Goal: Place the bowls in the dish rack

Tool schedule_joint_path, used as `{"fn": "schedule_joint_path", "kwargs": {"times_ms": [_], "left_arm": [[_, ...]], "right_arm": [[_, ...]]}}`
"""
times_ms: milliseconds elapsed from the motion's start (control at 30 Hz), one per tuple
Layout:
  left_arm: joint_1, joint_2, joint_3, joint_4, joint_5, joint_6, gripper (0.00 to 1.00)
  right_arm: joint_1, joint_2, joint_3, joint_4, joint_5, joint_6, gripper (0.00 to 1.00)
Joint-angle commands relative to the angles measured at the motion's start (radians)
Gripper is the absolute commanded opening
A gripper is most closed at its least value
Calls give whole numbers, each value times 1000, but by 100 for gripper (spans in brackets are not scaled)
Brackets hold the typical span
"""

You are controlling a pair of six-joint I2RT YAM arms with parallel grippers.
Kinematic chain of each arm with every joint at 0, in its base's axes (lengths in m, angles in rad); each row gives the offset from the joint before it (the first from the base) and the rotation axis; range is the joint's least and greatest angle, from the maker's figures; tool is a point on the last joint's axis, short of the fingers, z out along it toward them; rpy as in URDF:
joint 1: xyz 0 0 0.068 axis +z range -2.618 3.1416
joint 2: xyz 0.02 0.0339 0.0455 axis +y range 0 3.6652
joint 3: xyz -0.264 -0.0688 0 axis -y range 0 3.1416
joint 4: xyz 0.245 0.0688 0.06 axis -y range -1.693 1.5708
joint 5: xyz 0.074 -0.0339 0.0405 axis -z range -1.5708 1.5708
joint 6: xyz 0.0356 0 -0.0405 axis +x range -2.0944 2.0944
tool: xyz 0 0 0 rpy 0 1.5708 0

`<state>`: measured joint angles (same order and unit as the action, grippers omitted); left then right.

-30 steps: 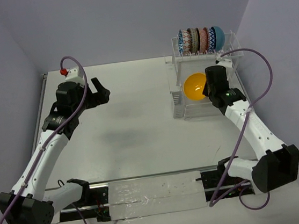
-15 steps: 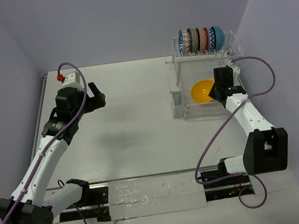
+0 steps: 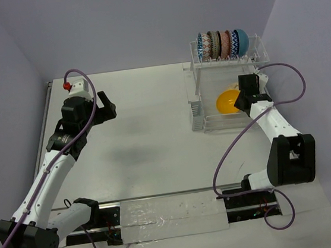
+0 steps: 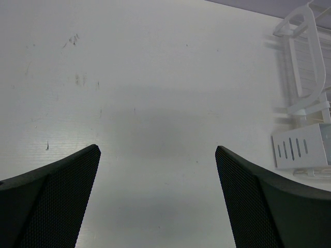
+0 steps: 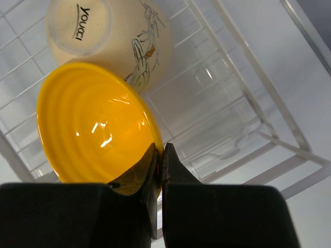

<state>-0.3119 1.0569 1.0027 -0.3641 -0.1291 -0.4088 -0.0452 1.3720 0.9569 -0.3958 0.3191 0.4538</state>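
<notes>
A: While the two arms stood at its near edge, what did the table (image 3: 155, 137) look like?

B: Pale grey-white, with a few faint scuffs in the left wrist view. Plain lilac walls (image 3: 112, 22) boxed it in at the back and on both sides. A strip of clear tape (image 3: 170, 214) lay along the near edge between the bases.

A: And what sat on it?

B: The dish rack (image 3: 213, 123), at the far right. On its raised level a row of patterned bowls (image 3: 216, 44) stood on edge, with the teal bowl (image 3: 241, 40) at the right end. Down in the lower tray a speckled tan bowl (image 5: 111, 33) lay base up, and the orange-yellow bowl (image 5: 95, 121) was just beside it.

A: Who had hold of that one?

B: The right gripper (image 5: 159, 155), its fingers pinched nearly together on the bowl's rim. Its purple cable (image 3: 293, 85) looped beside the rack. The left gripper (image 4: 158, 155) hung over bare table on the left, jaws spread wide with nothing between them.

A: Different from a second before?

B: Yes. Then the orange-yellow bowl was held higher, its hollow facing the overhead camera. It had since gone lower and farther right into the tray, and the right arm reached farther. The left arm had shifted only slightly.
</notes>
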Motion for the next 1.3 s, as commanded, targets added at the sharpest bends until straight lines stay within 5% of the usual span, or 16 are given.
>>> {"fn": "schedule_joint_path", "kwargs": {"times_ms": [0,167,667,967,1100,1267], "left_arm": [[2,-24,4,28,-17,11,99],[0,-31,2,28,-20,15,99],[-16,-32,2,28,-32,18,99],[-18,-41,-4,33,-41,21,99],[-18,-48,-6,33,-50,24,99],[-19,-54,-6,33,-58,27,99]], "right_arm": [[-16,25,59,67,72,-23,0],[-18,59,92,106,97,-49,0],[74,-5,163,109,541,-306,0],[270,45,36,483,932,-815,0],[329,94,-32,829,977,-1104,0],[381,153,-72,1011,973,-1325,0]]}}
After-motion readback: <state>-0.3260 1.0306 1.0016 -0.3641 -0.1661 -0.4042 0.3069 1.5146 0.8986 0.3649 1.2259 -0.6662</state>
